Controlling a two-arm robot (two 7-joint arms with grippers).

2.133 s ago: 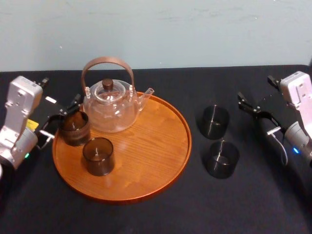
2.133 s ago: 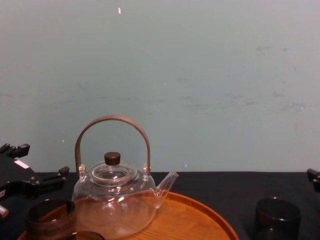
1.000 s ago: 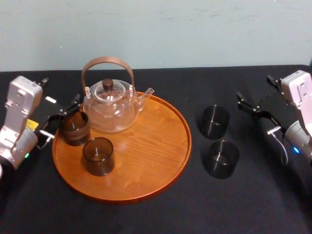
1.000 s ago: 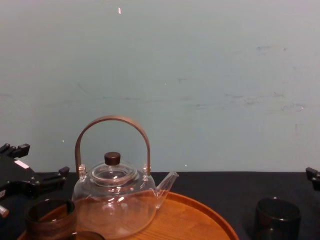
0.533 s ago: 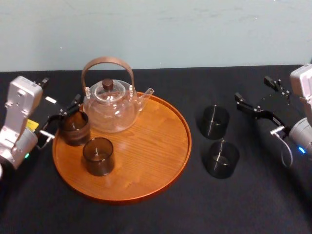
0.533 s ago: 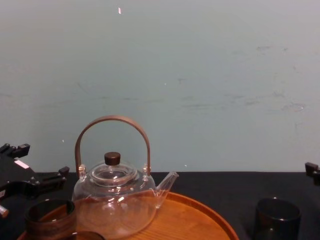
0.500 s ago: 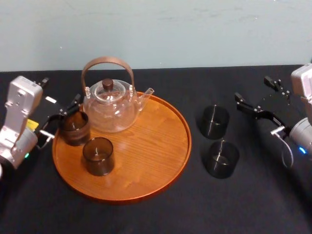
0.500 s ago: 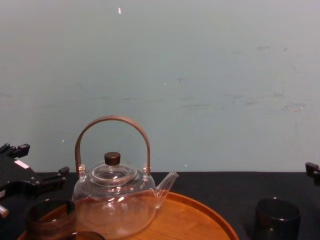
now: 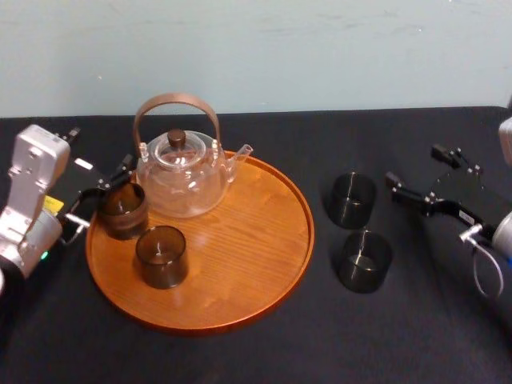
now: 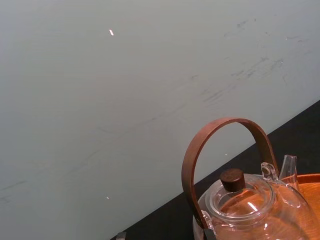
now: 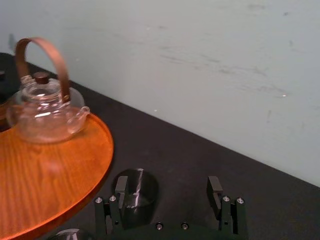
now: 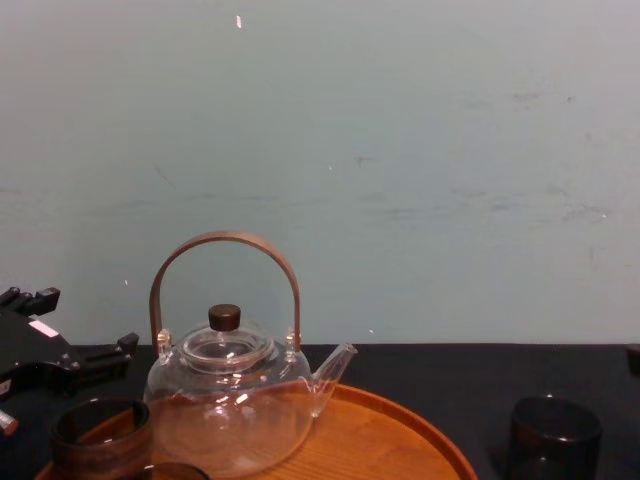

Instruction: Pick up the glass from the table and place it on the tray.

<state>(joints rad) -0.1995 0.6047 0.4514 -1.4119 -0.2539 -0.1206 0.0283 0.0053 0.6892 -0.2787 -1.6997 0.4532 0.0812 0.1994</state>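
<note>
The glass (image 9: 353,200) stands upright on the black table (image 9: 384,336), off the right rim of the tray (image 9: 240,240), with a bare strip of cloth between them. A second dark glass (image 9: 365,260) stands just beside it, on the side nearer the robot. The right gripper (image 9: 414,165) hangs to the right of the glass, jaws spread wide, the nearer fingertip (image 9: 392,179) close to the glass wall and apart from it. In the right wrist view the glass (image 11: 142,192) lies behind one finger (image 11: 120,186), off the centre of the gap of the right gripper (image 11: 167,182).

On the tray, the clear teapot (image 9: 180,180) fills the back left, and two more dark glasses (image 9: 122,210) (image 9: 161,256) stand along the left side. The right half is bare wood up to the rim.

The left gripper (image 9: 102,149) is parked off the tray's left edge beside the teapot, jaws also wide apart and gripping nothing.
</note>
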